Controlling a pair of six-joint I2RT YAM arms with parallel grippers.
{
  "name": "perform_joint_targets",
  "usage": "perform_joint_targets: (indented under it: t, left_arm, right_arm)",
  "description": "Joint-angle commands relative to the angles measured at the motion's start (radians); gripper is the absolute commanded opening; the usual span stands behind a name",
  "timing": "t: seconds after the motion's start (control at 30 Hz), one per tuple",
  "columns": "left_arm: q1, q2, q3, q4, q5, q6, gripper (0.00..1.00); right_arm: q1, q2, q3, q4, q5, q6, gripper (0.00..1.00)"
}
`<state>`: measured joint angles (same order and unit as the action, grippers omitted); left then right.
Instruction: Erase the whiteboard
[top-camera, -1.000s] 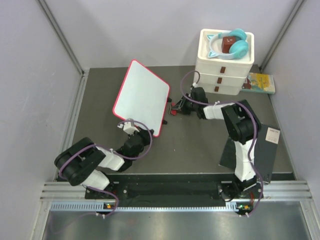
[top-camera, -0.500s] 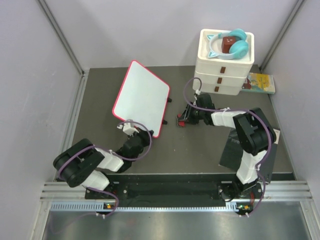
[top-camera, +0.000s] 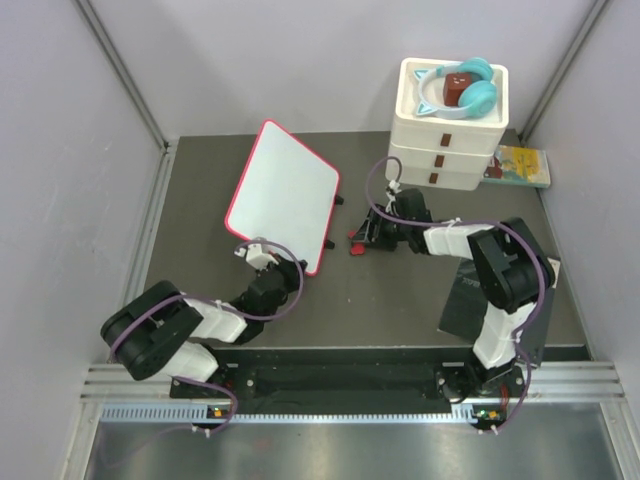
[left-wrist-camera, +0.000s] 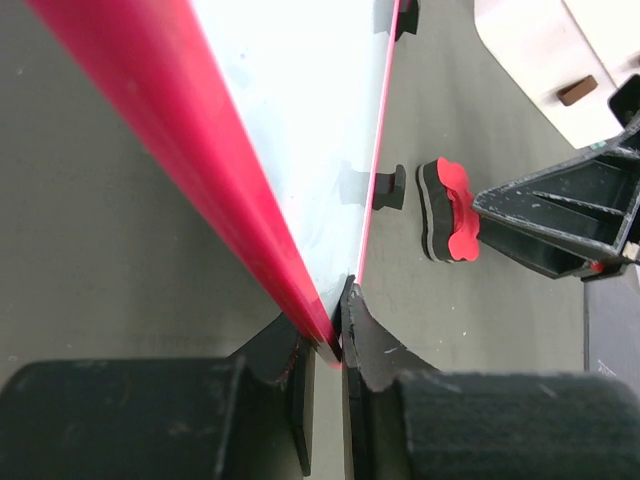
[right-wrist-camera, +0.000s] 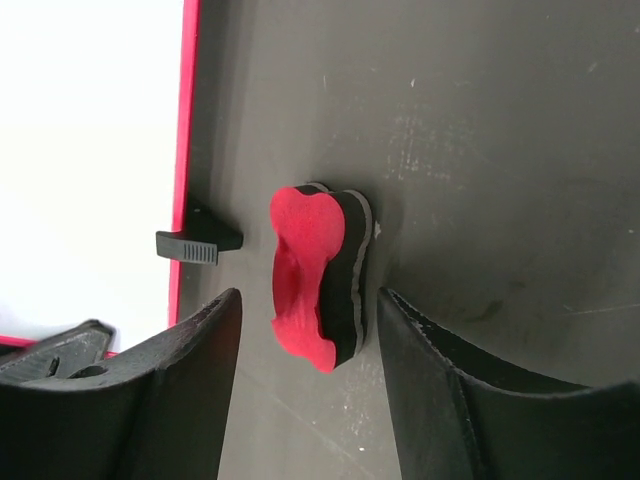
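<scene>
Left of centre, whiteboard (top-camera: 285, 195) runs near-to-far, left gripper (left-wrist-camera: 335, 320) clamping its near rim; right gripper (right-wrist-camera: 308, 295) spread loosely around eraser (right-wrist-camera: 315, 275).

Colours on the dark grey counter (top-camera: 370, 290)
Whiteboard (top-camera: 285, 195) white with a pink-red rim; eraser (right-wrist-camera: 318, 275) red over black; drawers (top-camera: 445, 150) white; headphones (top-camera: 480, 95) teal.

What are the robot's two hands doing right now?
Left hand: closed on a corner of the flat white whiteboard with the pink-red rim.
Right hand: open, one side each way of the red-and-black foam eraser, not squeezing it.
</scene>
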<state>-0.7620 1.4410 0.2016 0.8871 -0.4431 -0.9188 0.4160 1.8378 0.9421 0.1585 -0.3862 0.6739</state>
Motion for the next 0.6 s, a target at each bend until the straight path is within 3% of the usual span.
perform_joint_targets:
  t: [0.0,0.3,0.33,0.47,0.57]
  left_arm:
    - [-0.017,0.009,-0.024,-0.479,0.043,0.078,0.00]
    - [-0.019,0.012,-0.011,-0.510,0.044,0.060,0.01]
    - [-0.022,0.007,-0.017,-0.487,0.058,0.078,0.03]
    - [-0.028,-0.019,-0.067,-0.410,0.080,0.087,0.31]
    - [-0.030,-0.051,-0.080,-0.399,0.081,0.093,0.39]
  right_arm:
    - [-0.003,-0.038,-0.046,-0.005,0.032,-0.025,0.57]
    - [-0.002,-0.127,-0.071,0.004,0.035,-0.045,0.57]
    - [-0.002,-0.133,-0.074,0.003,0.038,-0.046,0.57]
    - [-0.002,-0.146,-0.074,0.009,0.029,-0.048,0.57]
    - [-0.002,-0.132,-0.068,0.033,-0.015,-0.039,0.57]
